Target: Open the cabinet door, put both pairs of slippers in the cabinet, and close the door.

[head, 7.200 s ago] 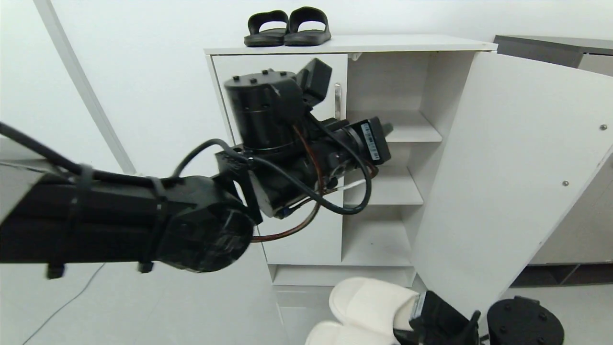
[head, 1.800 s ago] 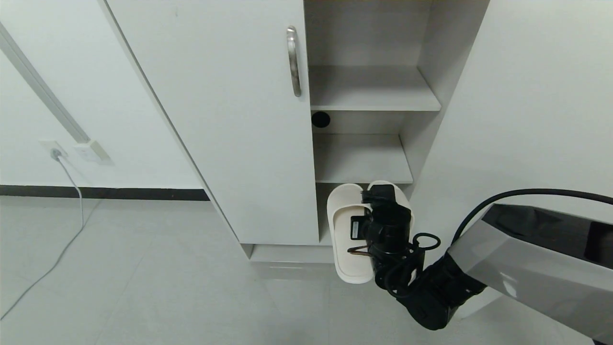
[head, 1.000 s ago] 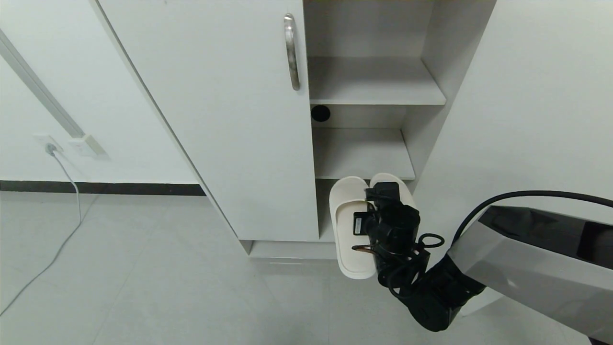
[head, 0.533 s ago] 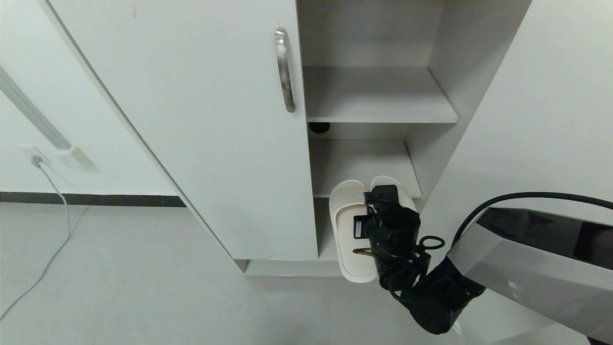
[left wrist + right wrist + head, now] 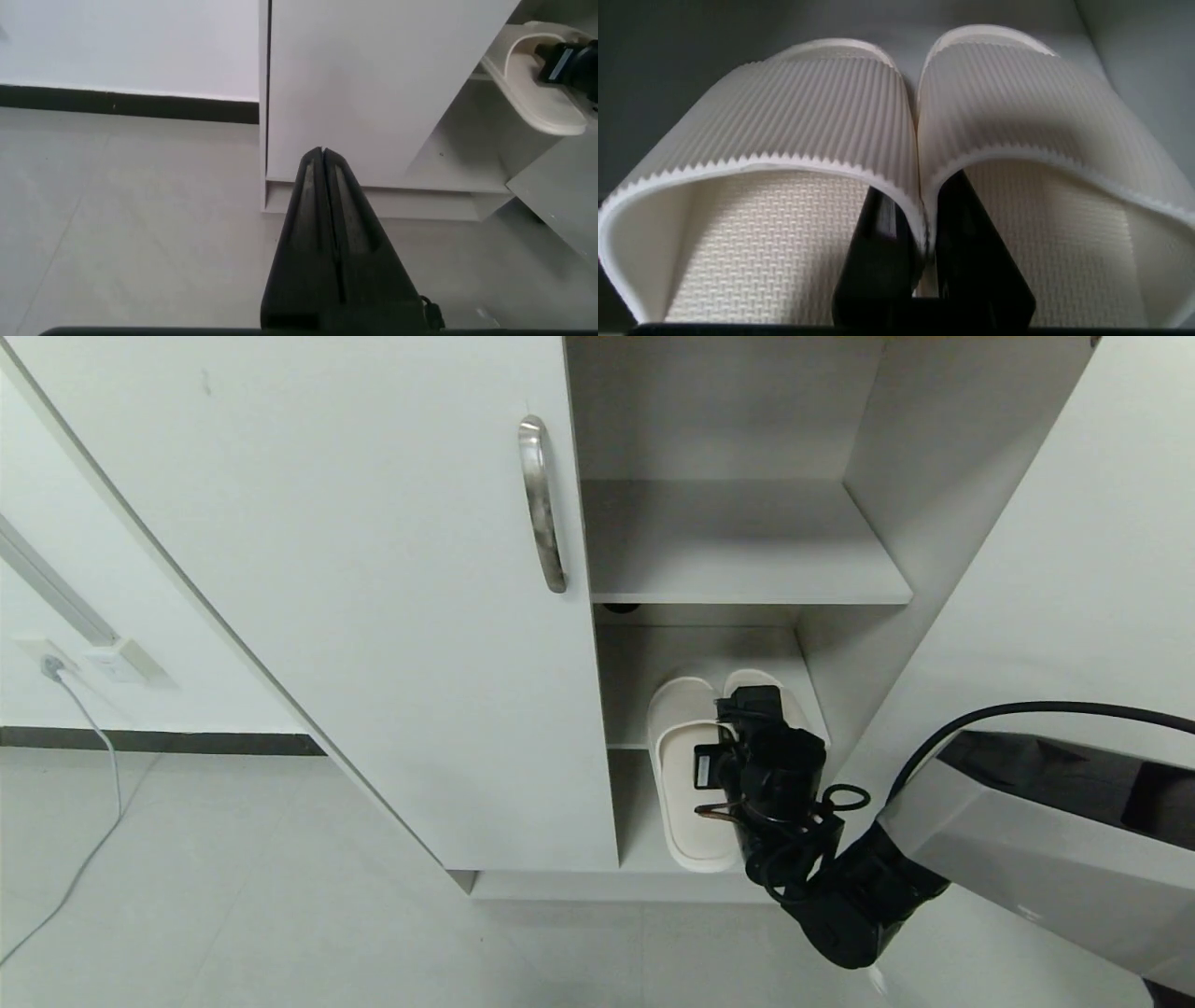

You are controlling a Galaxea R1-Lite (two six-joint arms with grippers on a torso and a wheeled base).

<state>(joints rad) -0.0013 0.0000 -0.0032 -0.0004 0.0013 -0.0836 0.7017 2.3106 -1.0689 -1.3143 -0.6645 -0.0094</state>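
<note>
Pinching white slippers side by side: right pincer clamped on inner edges of both, one finger inside each shoe. Toes point away from pincer, into cabinet, over lower shelf; heels stick out toward pincer. Open door on pincer's right, shut door on its left. Left pincer low over floor, fingers pressed together, holding nothing.
</note>
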